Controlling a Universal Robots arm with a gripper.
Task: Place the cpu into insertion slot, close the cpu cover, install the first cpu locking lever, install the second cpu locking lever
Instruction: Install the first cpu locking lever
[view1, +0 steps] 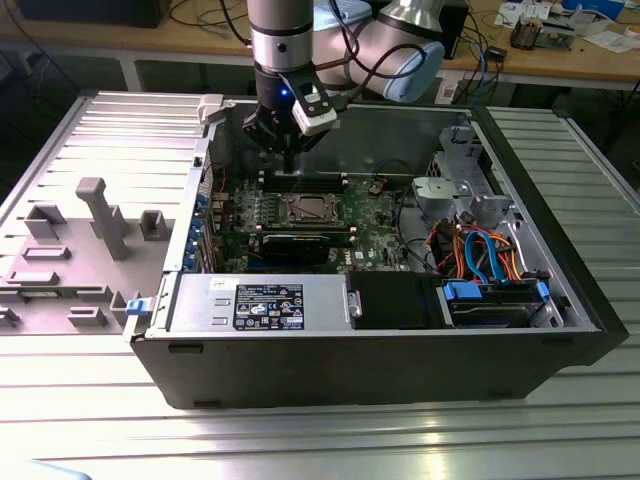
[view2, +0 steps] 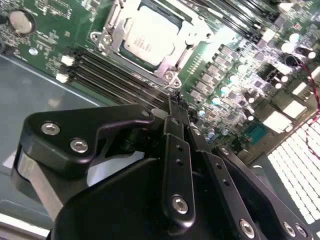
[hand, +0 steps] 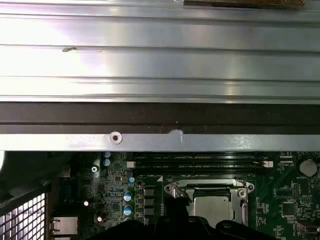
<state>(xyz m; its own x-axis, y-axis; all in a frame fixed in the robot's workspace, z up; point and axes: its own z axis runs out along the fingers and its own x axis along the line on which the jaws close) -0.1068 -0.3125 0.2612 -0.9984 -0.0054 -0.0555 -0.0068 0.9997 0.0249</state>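
The cpu (view2: 149, 36) lies silver side up in the insertion slot (view1: 310, 209) of the green motherboard. The cpu cover (view2: 164, 66) lies flat over it, its frame around the chip's edges; in the first wrist view the cpu (hand: 213, 209) shows through the cover (hand: 210, 188) window. How the locking levers stand I cannot tell. My gripper (view1: 290, 163) hangs just above the board behind the socket, over the memory slots. Its black fingers (view2: 178, 150) are pressed together, shut, with nothing between them.
Long black memory slots (view2: 107, 75) run beside the socket. A black card (view1: 295, 246), the power supply (view1: 262, 304), a drive cage (view1: 450, 195) and coloured cables (view1: 480, 255) fill the case. The case's rear wall (hand: 160, 142) stands close behind my gripper. A grey fixture plate (view1: 90, 230) lies outside.
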